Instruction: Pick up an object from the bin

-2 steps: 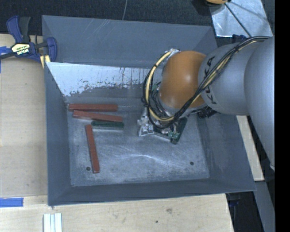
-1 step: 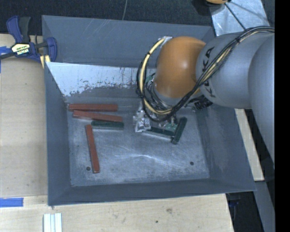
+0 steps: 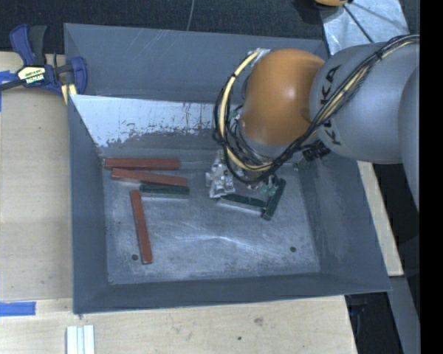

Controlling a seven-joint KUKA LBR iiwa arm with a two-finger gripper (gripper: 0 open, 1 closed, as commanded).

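My gripper (image 3: 220,183) is low over the middle of the bin floor, mostly hidden under the arm's orange cover. Right beside it, to its right, lies a dark green bar (image 3: 260,202), partly covered by the gripper; I cannot tell whether the gripper touches it. To the left, a short way off, another dark green bar (image 3: 165,190) lies flat next to a red-brown bar (image 3: 150,177).
A second red-brown bar (image 3: 142,164) lies along the back left of the floor. A third red-brown bar (image 3: 140,227) runs towards the front left corner. The arm and its cables cover the bin's back right.
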